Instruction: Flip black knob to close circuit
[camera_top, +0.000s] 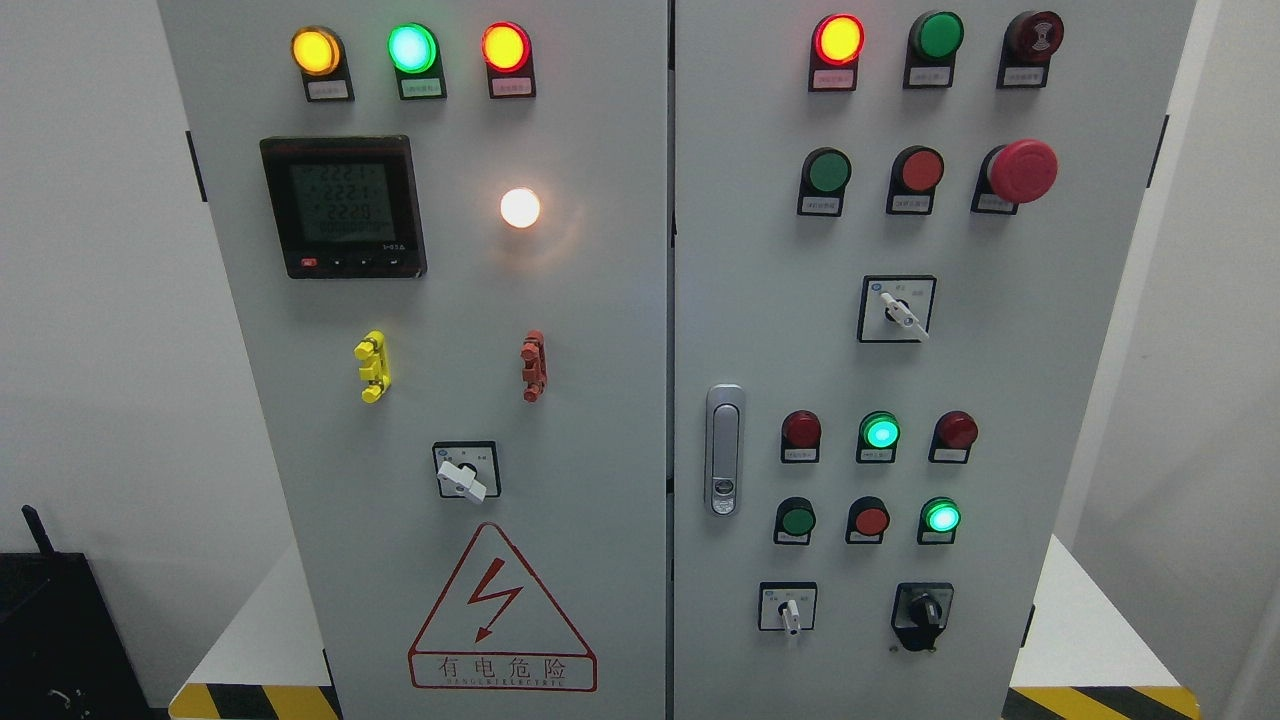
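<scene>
Currently neither hand is in view, so their state cannot be told; the black knob (922, 612) sits low on the cabinet's right door (1000, 330), pointing down.

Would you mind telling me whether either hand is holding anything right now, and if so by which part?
Nothing is held: neither hand is in view, and the black knob at the panel's lower right is untouched.

Industrial electrical room: switchgear cabinet (640, 400), hazard-striped plinth (260, 700).
</scene>
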